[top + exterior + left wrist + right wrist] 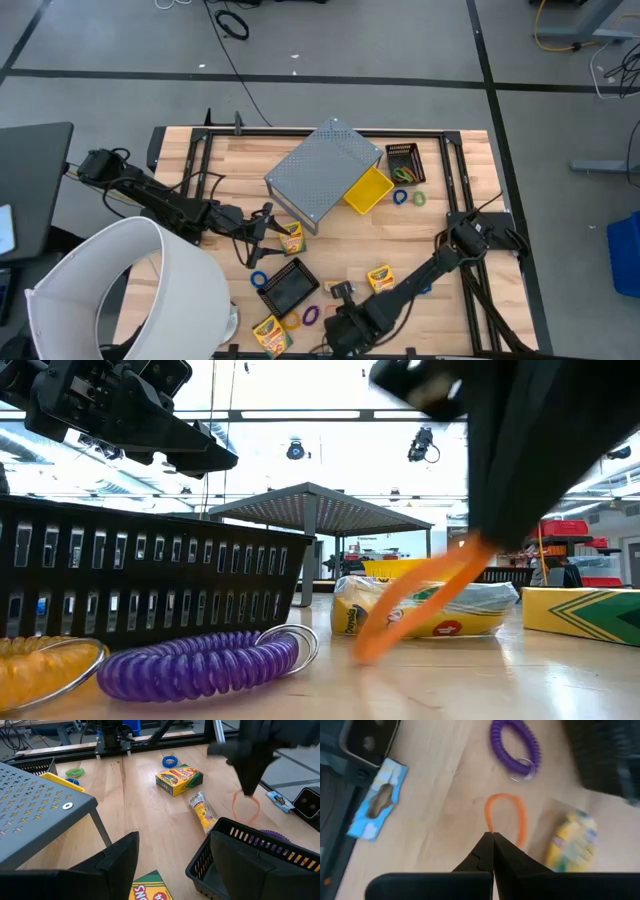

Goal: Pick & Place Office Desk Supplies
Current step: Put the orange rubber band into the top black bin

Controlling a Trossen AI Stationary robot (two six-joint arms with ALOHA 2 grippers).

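My right gripper (pixel 493 838) is shut on a thin orange elastic loop (pixel 506 816) near the table's near edge, beside a purple coil (pixel 516 746) and a yellow packet (pixel 571 846). My left gripper (pixel 176 870) is open and touches nothing. It hovers left of centre over a yellow-and-green crayon box (pixel 149 891), next to the black basket (pixel 250 851). Another crayon box (pixel 179 779) and a blue loop (pixel 170 761) lie flat farther right. In the high view the right gripper (pixel 340 312) is right of the basket (pixel 288 286). My right gripper pinches the orange loop at one end (pixel 490 829) between its two shut fingertips, coming from above and pointing down. The loop hangs slanting below the fingers (pixel 420 592). Its lower end (pixel 365 650) is at the table top; whether it rests there I cannot tell.
A grey perforated stand (pixel 325 170) with a yellow bin (pixel 368 190) and a small black tray (pixel 403 160) fills the far middle. A big white cylinder (pixel 130 290) stands near left. A blue packet (pixel 375 800), a yellow coil (pixel 40 660) and a third crayon box (pixel 270 333) lie near the basket.
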